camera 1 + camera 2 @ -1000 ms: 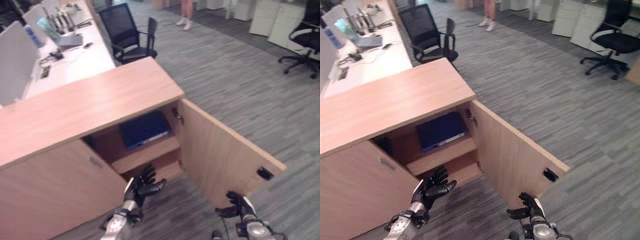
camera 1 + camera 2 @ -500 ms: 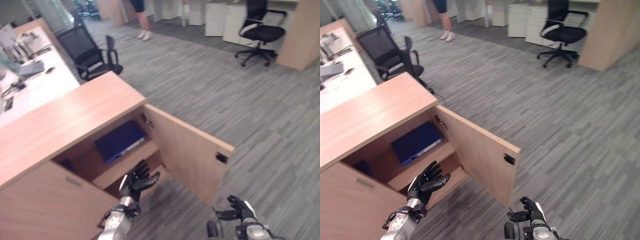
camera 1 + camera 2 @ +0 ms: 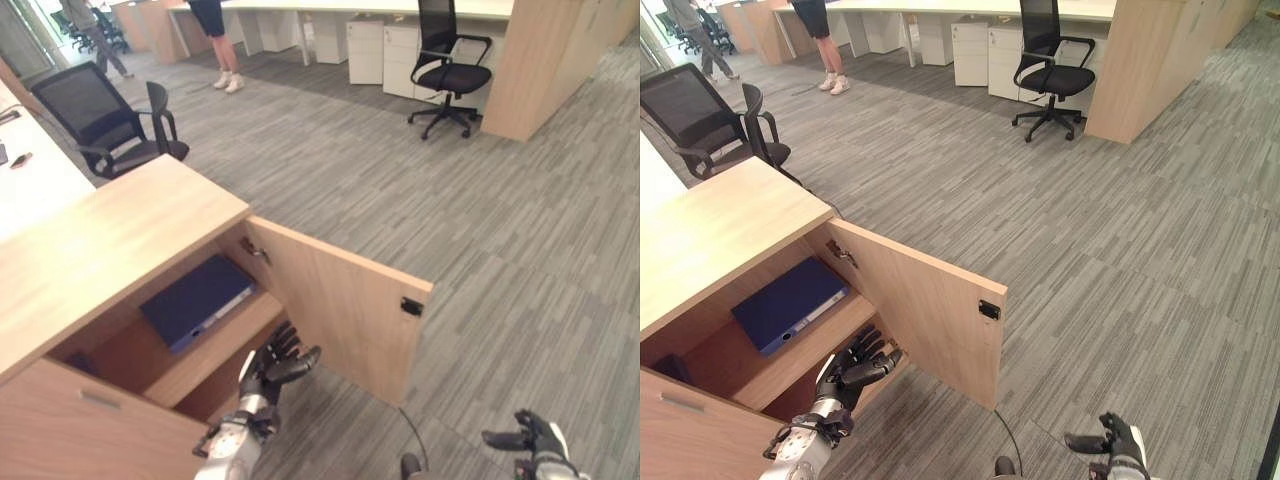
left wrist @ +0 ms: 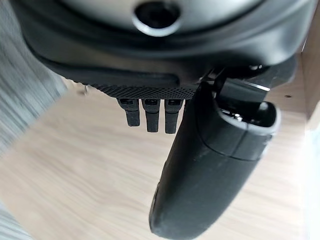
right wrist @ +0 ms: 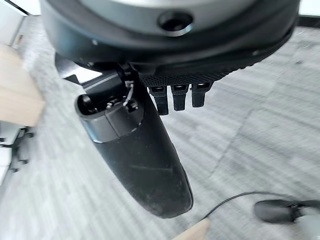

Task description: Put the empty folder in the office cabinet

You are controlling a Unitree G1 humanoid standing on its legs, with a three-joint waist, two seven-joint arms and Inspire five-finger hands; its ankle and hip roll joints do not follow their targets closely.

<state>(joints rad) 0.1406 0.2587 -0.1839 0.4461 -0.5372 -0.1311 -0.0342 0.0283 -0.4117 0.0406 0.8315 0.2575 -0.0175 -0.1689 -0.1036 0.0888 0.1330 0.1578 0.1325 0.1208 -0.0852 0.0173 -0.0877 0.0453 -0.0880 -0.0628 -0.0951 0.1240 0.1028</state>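
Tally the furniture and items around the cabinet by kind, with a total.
Blue folder: 1, lying on the cabinet shelf
Wooden cabinet: 1, door open
Black office chairs: 2
White drawer units: 4
Total: 8

Two head eye views look steeply down from above, a slight sideways offset apart; both share the light wooden office cabinet (image 3: 110, 250), its open wooden door (image 3: 925, 305), the grey striped carpet floor (image 3: 480, 230) and black swivel office chairs (image 3: 1048, 70) far back. Left wrist view sits very close behind the dark left hand (image 4: 215, 165), facing pale wood. Right wrist view looks past the dark right hand (image 5: 137, 155) down at carpet.
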